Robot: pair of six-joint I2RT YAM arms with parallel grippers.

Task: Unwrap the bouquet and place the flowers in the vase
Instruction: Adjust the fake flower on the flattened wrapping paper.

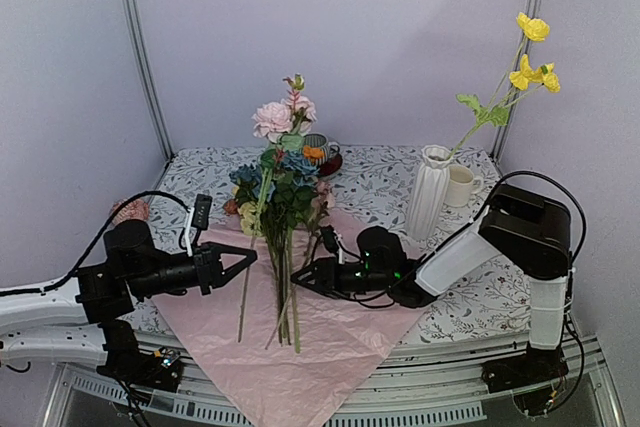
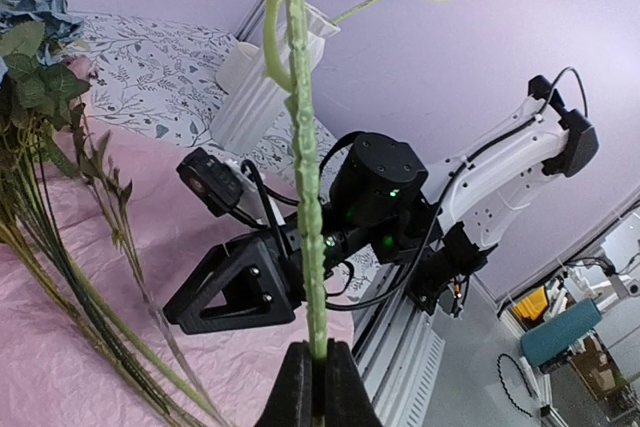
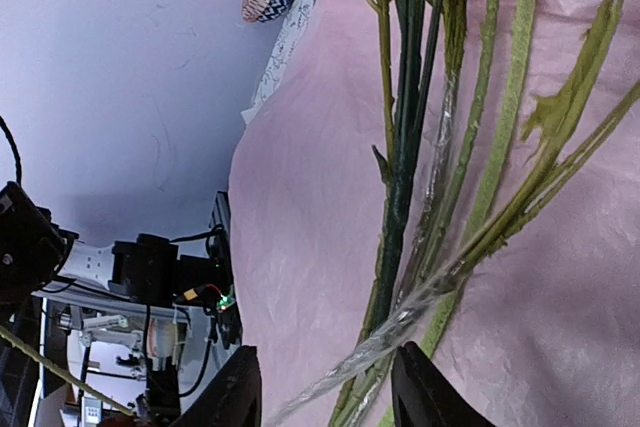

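While pinching 1 long green stem (image 2: pixel 307 197) between the shut fingers (image 2: pixel 293 392) of the left claw (image 2: pixel 318 357), holds it at the left edge of the flowers (image 1: pixel 285 197), above the spread lilac-pink paper (image 1: pixel 330 357). Shows the right claw (image 3: pixel 325 352) with its 2 fingers parted to a middling gap and gripping nothing, with several thin stems of the bunch passing just ahead of and between them. Finds the flowers lying loose on the paper at the middle of the patterned counter (image 1: pixel 380 182), blooms toward the back wall and cut ends toward the arms. Places the white ribbed vase (image 1: pixel 430 192) upright at the back right, well apart from the bunch, with 1 yellow poppy spray (image 1: pixel 530 62) standing in it and a cream mug (image 1: pixel 461 185) just beside it. Cannot tell which bloom tops the pinched stem.
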